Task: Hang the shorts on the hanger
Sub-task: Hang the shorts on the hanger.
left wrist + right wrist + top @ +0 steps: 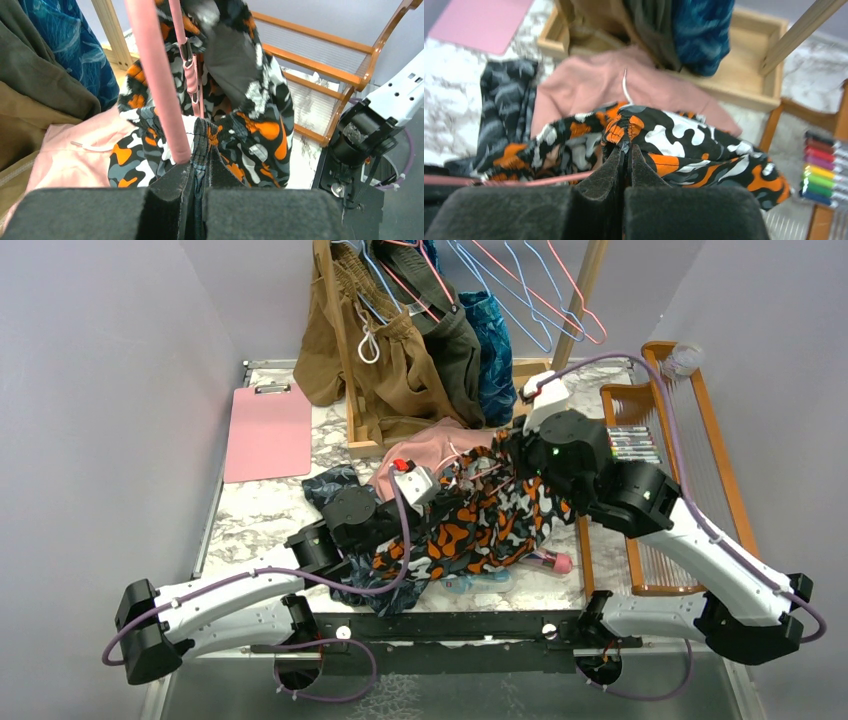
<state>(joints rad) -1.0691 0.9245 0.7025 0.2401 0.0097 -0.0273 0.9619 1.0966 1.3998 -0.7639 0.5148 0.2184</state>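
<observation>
Shorts (480,520) held raised between both tools: left tool (196,167) and right tool (625,152) each clamp them tightly, seemingly spreading them for the pink hanger (155,75).

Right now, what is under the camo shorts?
Pink shorts and navy shorts stick out from beneath the camo shorts; a pink object shows at the near edge. The rest is covered by fabric.

Around you stand plain pale-grey walls (100,390). You work on a white marbled table top (260,510), under soft even light.
</observation>
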